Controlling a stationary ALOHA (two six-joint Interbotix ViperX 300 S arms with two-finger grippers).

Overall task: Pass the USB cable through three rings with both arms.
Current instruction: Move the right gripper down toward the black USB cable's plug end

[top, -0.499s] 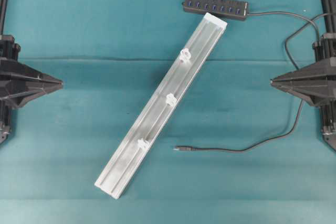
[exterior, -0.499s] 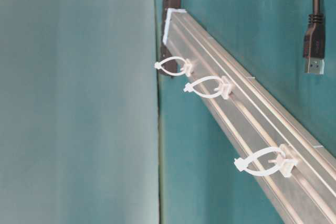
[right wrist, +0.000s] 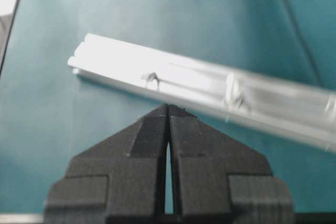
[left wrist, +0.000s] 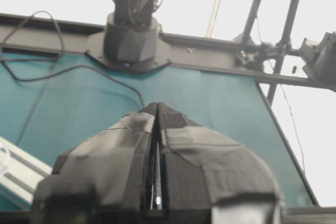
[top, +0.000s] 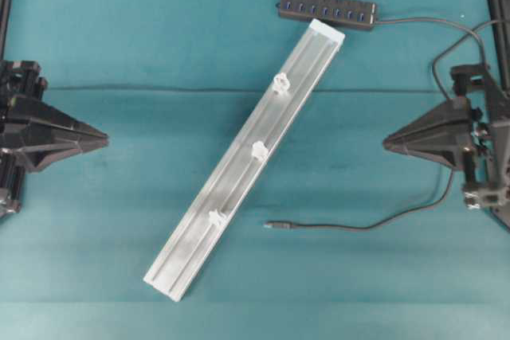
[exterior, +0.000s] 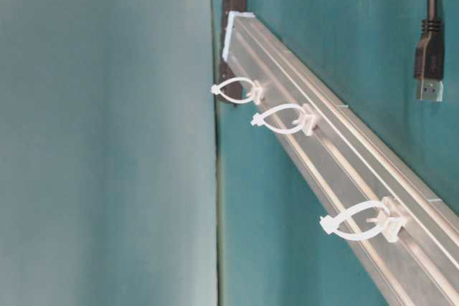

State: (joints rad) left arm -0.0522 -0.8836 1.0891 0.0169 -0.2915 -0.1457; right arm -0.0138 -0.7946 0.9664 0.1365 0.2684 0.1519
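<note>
The USB cable lies loose on the teal cloth, its plug just right of the rail's lower part; the plug shows at the top right of the table-level view. Three white rings sit along the diagonal silver rail; they show as loops at table level. My left gripper is shut and empty at the left edge, its tips together. My right gripper is shut and empty at the right, tips pointing at the rail.
A black multi-port hub with blue sockets lies at the back, just beyond the rail's upper end, and the cable runs from it in a loop along the right side. The opposite arm's base stands across the cloth.
Both grippers have moved inward toward the rail, the right one further than the left. The cable, rail and rings have not moved.
</note>
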